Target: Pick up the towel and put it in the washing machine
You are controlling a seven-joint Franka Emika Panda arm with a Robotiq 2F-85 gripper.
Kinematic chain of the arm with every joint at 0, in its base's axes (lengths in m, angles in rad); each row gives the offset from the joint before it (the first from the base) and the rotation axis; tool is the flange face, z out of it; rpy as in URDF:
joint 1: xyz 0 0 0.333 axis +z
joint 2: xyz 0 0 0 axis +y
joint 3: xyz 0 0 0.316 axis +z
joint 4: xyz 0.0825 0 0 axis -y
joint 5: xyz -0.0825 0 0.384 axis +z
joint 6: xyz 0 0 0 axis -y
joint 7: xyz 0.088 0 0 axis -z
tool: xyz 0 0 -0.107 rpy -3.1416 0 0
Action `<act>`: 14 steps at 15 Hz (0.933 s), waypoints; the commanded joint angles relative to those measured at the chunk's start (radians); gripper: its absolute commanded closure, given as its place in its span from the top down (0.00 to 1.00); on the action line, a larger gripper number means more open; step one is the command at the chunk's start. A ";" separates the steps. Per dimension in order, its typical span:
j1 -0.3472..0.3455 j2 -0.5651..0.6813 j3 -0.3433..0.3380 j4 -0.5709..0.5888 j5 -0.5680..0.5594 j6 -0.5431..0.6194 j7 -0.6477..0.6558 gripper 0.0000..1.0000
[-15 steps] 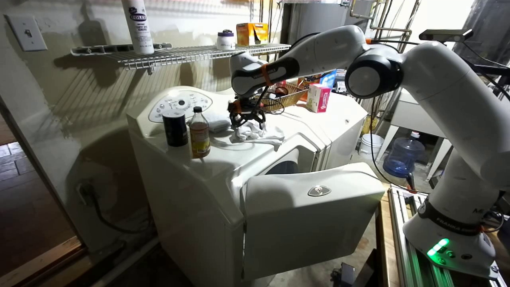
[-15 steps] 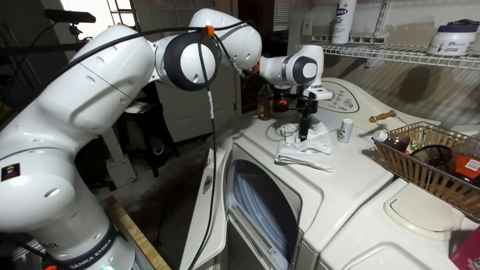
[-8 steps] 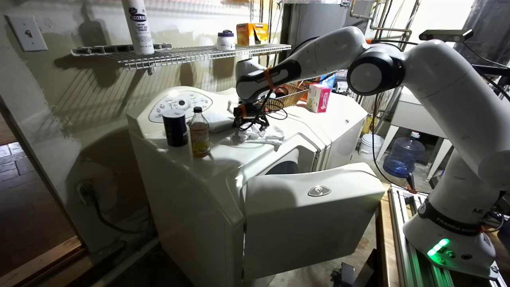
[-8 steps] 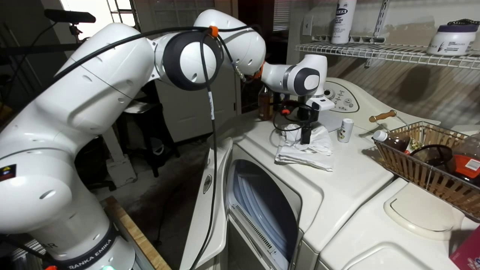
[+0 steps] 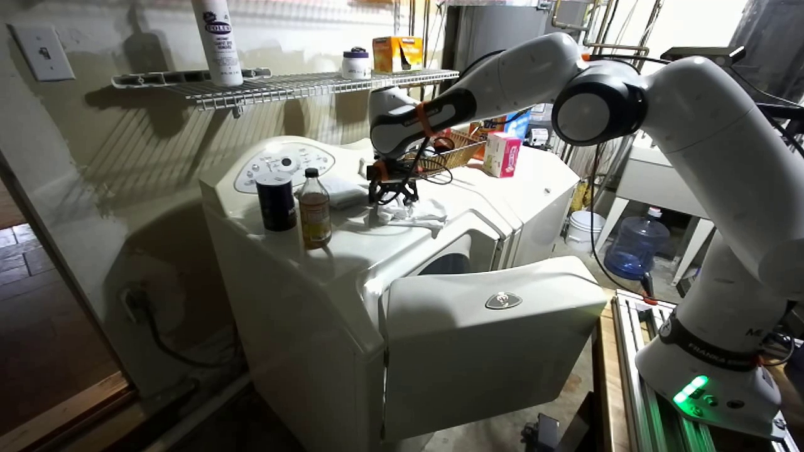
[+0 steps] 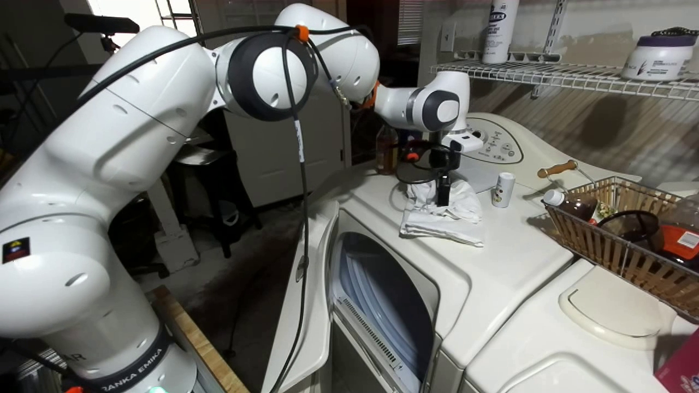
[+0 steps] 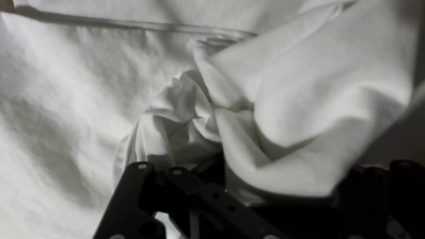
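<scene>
Now, find the towel (image 6: 443,219) on the top of the washing machine (image 5: 295,307), crumpled above and flatter below, a little right of centre in an exterior view. At the same spot of that frame, see the gripper (image 6: 443,199), pointing downward, with the tips sunk among the folds. In the wrist view, note the black linkage (image 7: 215,196) along the bottom edge, with white folds bunched at the centre; because of the covered tips, not possible to tell whether clamped on the towel or only placed around a bunch of it.

From the look, expect a light and very soft thing, limp, not fragile, without stiffness to keep its shape. Probably not slippery, yet likely to slip out of a shallow pinch, or to give only one loose fold. Best to take hold deep in the raised bunch, near the centre of the wrist view, gathering several layers together; better not to pinch at the flat edge (image 7: 132,26) toward the upper left there. Once lifted, expect hanging corners, perhaps catching on the rim of the drum opening (image 6: 377,305), at the lower middle in an exterior view. Therefore, advisable to raise well clear before carrying.
</scene>
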 commanded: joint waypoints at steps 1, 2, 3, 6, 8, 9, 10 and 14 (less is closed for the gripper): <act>0.049 -0.030 -0.027 -0.042 -0.019 -0.006 0.012 0.12; 0.060 -0.030 -0.034 -0.040 -0.027 -0.011 0.020 0.06; 0.073 -0.030 -0.043 -0.038 -0.037 -0.016 0.030 0.02; 0.103 -0.026 -0.065 -0.026 -0.061 -0.034 0.076 0.01; 0.117 -0.031 -0.074 -0.016 -0.073 -0.059 0.108 0.00; 0.122 -0.037 -0.077 -0.012 -0.077 -0.067 0.124 0.00; 0.126 -0.044 -0.079 -0.010 -0.081 -0.075 0.136 0.00; 0.137 -0.096 -0.083 -0.011 -0.096 -0.120 0.180 0.00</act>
